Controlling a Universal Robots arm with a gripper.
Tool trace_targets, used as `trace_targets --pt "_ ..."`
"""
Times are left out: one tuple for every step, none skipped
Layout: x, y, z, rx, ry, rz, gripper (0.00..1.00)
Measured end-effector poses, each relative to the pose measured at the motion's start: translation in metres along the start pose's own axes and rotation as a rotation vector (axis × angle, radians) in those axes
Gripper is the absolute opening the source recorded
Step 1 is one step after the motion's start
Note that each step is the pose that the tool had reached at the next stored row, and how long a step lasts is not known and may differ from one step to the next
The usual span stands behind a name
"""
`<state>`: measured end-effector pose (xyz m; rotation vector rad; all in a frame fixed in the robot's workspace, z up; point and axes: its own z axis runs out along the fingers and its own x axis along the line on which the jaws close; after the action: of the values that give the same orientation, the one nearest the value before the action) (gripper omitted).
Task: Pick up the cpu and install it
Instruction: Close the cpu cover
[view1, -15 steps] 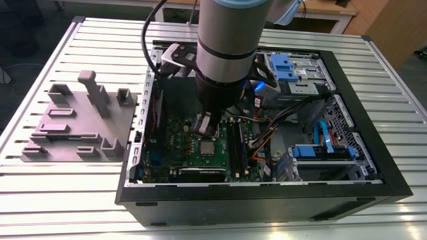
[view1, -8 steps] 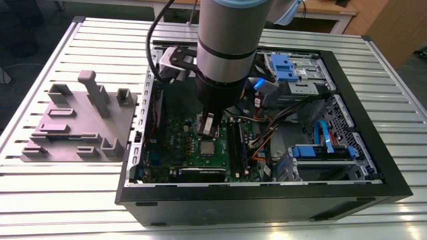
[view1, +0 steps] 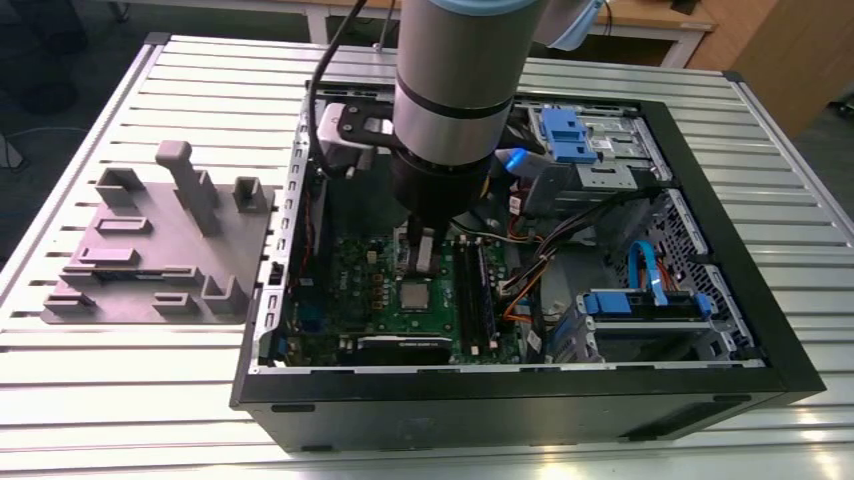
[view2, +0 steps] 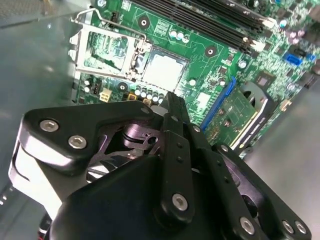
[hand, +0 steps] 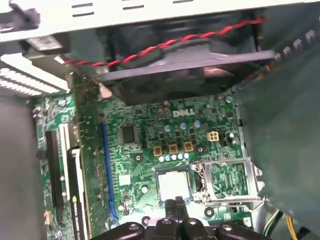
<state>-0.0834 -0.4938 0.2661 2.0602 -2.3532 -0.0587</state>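
Observation:
The cpu (view1: 415, 295), a small silver-grey square, lies flat in its socket on the green motherboard (view1: 360, 270) inside the open computer case. In both wrist views the cpu (view2: 162, 70) (hand: 174, 184) sits beside the socket's metal retention frame (view2: 107, 50) (hand: 227, 180), which is swung open to one side. My gripper (view1: 423, 268) hangs just above the chip, its narrow black fingertips (hand: 174, 201) pressed together with nothing between them. In the second wrist view the gripper (view2: 172, 97) is a short way off the chip and apart from it.
The black case (view1: 534, 400) lies on a slatted metal table. A grey fixture plate (view1: 147, 260) with upright blocks stands on the exterior view's left. Memory slots (view1: 474, 290), cables, blue drive brackets (view1: 647, 300) and a fan with a red-black wire (hand: 170, 45) crowd around the socket.

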Motion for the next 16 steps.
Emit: trace_targets --pt "0.0 0.0 0.0 -0.0003 0.0007 -0.018 0.1" --pt "0.0 0.0 0.0 -0.0004 0.0011 -0.029 0.1" --pt "0.0 0.0 0.0 -0.0005 0.0013 -0.034 0.1" --pt "0.0 0.0 0.0 -0.0005 0.0013 -0.035 0.1" --pt "0.0 0.0 0.0 -0.0005 0.0013 -0.035 0.1" --pt "0.0 0.0 0.0 -0.0005 0.0012 -0.035 0.1" --pt "0.0 0.0 0.0 -0.0005 0.0013 -0.035 0.1" --pt "0.0 0.0 0.0 -0.0005 0.0013 -0.035 0.1" --pt "0.0 0.0 0.0 -0.0005 0.0013 -0.035 0.1" --pt "0.0 0.0 0.0 -0.001 -0.001 -0.035 0.1" --pt "0.0 -0.0001 0.0 -0.0024 -0.0144 -0.036 0.1" --pt "0.0002 -0.0001 0.0 -0.0043 -0.0322 -0.036 0.1" --pt "0.0005 -0.0001 0.0 -0.0066 -0.05 -0.037 0.1" --pt "0.0014 -0.0002 0.0 -0.0087 -0.0677 -0.038 0.1" --pt "0.0022 -0.0003 0.0002 -0.0096 -0.078 -0.038 0.1" --pt "0.0026 -0.0008 0.0003 -0.01 -0.0792 -0.037 0.1"
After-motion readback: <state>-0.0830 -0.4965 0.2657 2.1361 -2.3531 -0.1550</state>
